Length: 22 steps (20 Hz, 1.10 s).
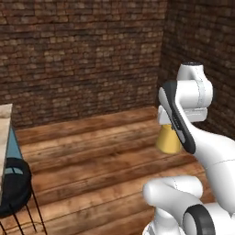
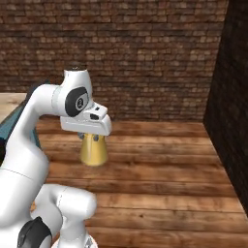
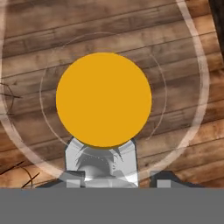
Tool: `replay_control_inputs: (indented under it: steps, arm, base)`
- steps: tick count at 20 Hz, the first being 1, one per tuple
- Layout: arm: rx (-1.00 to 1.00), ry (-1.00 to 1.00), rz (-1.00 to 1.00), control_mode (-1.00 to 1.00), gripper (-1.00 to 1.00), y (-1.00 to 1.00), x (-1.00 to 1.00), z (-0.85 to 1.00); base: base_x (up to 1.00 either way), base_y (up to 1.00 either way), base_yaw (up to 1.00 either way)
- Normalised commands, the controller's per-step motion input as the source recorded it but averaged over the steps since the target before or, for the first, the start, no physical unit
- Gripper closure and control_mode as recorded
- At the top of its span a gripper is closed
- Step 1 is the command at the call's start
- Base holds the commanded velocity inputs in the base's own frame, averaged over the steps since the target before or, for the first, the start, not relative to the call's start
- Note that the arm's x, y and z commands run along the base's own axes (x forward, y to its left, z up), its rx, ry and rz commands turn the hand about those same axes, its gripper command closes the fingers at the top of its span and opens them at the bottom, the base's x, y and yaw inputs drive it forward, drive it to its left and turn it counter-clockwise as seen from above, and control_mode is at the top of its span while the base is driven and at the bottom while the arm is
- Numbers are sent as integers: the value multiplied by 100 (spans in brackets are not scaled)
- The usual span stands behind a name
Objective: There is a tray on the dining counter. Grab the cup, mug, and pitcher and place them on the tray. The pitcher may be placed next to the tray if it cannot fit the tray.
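Note:
The pitcher is a clear conical carafe holding orange-yellow liquid, and it hangs upright under my hand over the wooden floor. My gripper is shut on its narrow neck. From the left base view the pitcher shows just below the wrist, partly behind the arm. Looking straight down in the hand view, the pitcher's liquid appears as an orange disc with faint glass rings around it, and my gripper grips the neck at the bottom. The tray, the cup and the mug are out of view.
A beige-topped counter corner with a teal side stands at the far left; I cannot tell whether it is the dining counter. A black wire-legged stool stands beside it. Dark brick walls close the back and right. Wooden floor lies ahead.

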Motion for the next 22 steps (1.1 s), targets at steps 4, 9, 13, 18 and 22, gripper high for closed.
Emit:
replay_control_inputs:
  steps: [4, 9, 13, 18, 22]
  arm:
    - [0, 0, 0, 100, 100, 0, 0, 0]
    - [0, 0, 0, 100, 100, 0, 0, 0]
    - [0, 0, 0, 100, 100, 0, 0, 0]
    - [0, 0, 0, 100, 100, 0, 0, 0]
    - [0, 0, 0, 100, 100, 0, 0, 0]
  base:
    - [100, -17, 2]
    - [100, -17, 4]
    - [100, -19, 7]
    - [100, -7, 17]
    - [100, 0, 33]
